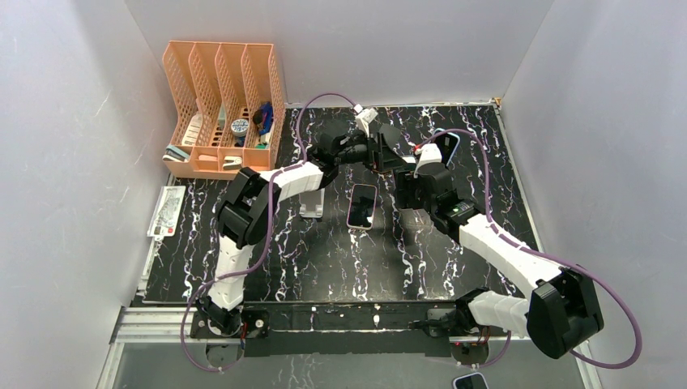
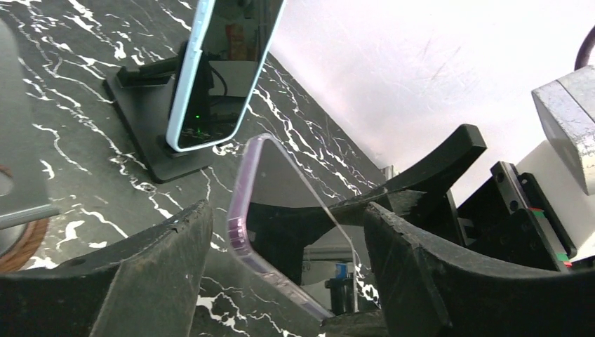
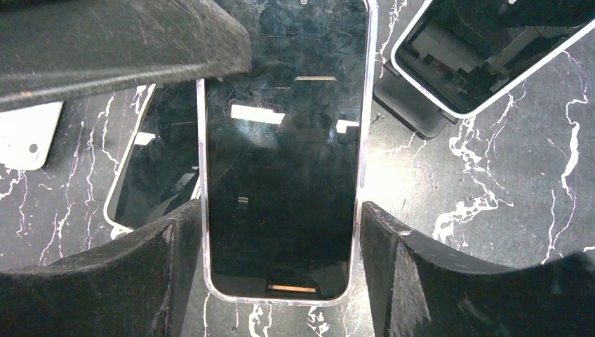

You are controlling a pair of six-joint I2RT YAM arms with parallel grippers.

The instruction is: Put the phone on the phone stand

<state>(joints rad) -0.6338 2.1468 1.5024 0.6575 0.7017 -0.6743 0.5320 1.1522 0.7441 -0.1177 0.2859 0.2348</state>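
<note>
Hanging clear of the desk [image 3: 491, 210], just left of the black stand [image 3: 414, 112], the phone [image 3: 281, 161] is sitting in the right claw [image 3: 281, 217], whose 2 fingers are pressing on its 2 long edges near the bottom end. Its long axis is running straight out from that claw, away from the wrist, so the top end is pointing toward the left claw [image 2: 288, 210]. The left claw is spread wide, its fingers straddling that far end with gaps showing on both sides and gripping nothing. Of the 2 arms, the right is carrying the load and the left is only crowding close.

The phone is showing a dark, smudged screen to the right wrist camera and is wearing a clear case with a faint purple tint along the rim. It is looking thin, stiff and slippery at the edges.

The black stand is already propping up a 2nd phone [image 2: 217, 63] in a pale case. Left of the black stand and below the held one, a 3rd phone [image 1: 362, 206] is lying flat on the desk. Further left again, a pale stand [image 1: 312, 203] is standing apparently unoccupied, and I am judging it the likely target. If so, the coming move is calling for carrying the phone leftward from the black stand, past the flat one, and tilting its long axis up.
</note>
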